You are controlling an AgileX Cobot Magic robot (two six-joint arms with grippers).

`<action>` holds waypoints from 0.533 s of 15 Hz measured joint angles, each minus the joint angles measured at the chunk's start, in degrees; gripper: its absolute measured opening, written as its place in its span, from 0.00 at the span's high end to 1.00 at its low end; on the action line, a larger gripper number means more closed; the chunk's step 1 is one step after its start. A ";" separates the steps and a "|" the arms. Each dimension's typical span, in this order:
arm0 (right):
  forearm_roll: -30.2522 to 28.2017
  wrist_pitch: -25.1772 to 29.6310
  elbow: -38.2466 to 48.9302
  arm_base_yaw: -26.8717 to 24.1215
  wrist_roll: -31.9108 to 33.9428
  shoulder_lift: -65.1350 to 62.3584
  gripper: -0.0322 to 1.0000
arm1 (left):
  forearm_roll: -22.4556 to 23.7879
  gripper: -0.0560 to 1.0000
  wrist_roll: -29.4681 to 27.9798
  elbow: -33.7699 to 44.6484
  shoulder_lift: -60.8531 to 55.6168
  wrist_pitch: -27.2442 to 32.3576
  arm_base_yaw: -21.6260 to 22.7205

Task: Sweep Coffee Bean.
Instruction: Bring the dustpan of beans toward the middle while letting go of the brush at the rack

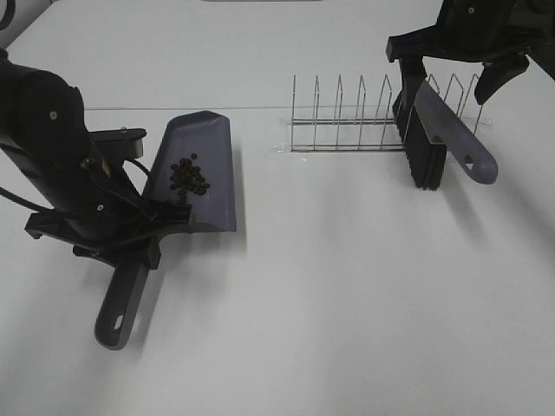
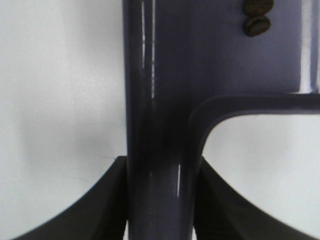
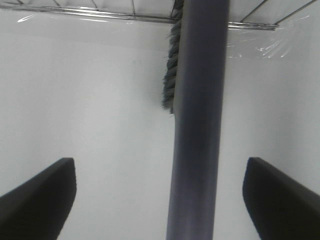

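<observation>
The grey dustpan (image 1: 204,152) is held just above the white table at the left, with the coffee beans (image 1: 188,178) in a loose cluster on its blade. Two beans (image 2: 257,17) show in the left wrist view. My left gripper (image 1: 137,247) is shut on the dustpan's handle (image 2: 160,150), with a finger pressed against each side. The brush (image 1: 425,156), with dark bristles and a grey handle (image 3: 197,125), stands at the right end of the wire rack (image 1: 347,121). My right gripper (image 1: 455,69) is above it, open. Its fingers (image 3: 40,195) are wide apart on either side of the handle without touching it.
The wire rack with several upright prongs stands at the back centre-right of the white table (image 1: 347,286). The dustpan's handle end (image 1: 115,319) points toward the front left. The rack's base wire (image 3: 100,14) shows in the right wrist view.
</observation>
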 joint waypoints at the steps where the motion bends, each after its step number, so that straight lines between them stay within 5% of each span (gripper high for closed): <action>1: 0.00 0.06 0.00 0.23 0.00 0.00 0.13 | -0.06 0.62 0.00 0.00 1.15 -0.57 -0.06; 6: -0.40 2.12 0.00 0.92 0.00 0.00 0.13 | -0.80 0.62 0.00 0.00 3.72 -2.01 -0.69; 8: -0.57 2.52 0.00 0.92 0.00 -0.11 0.13 | -0.92 0.54 0.00 0.00 3.72 -2.29 -0.69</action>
